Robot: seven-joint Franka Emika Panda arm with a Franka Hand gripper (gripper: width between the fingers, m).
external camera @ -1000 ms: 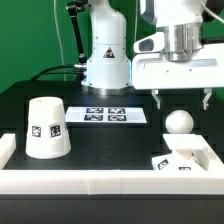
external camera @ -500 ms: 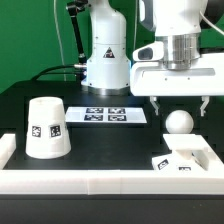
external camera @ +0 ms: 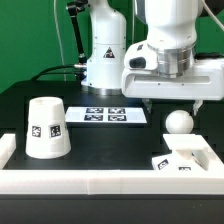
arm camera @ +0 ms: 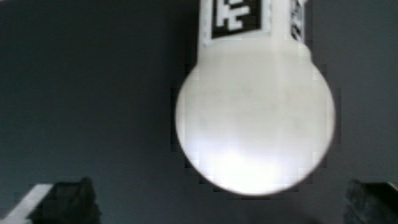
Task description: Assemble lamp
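The lamp bulb (external camera: pixel 179 122) is a round white ball lying on the black table at the exterior view's right. In the wrist view it (arm camera: pixel 254 120) fills the middle, with its tagged stem pointing away. My gripper (external camera: pixel 172 103) hangs open just above and slightly behind the bulb, touching nothing. In the wrist view the gripper (arm camera: pixel 217 205) shows only its two dark fingertips (arm camera: pixel 63 200) at the corners, wide apart and empty. The cone shade (external camera: pixel 46 127) stands on the exterior view's left. The square base (external camera: pixel 185 158) lies at the front right.
The marker board (external camera: pixel 110 115) lies flat behind the middle of the table. A white rail (external camera: pixel 110 183) runs along the front edge, with a raised block at the left end. The robot's white pedestal (external camera: pixel 106 50) stands at the back.
My gripper has shifted toward the exterior view's left over the bulb and its hand has turned a little. The bulb, shade and base have not moved.
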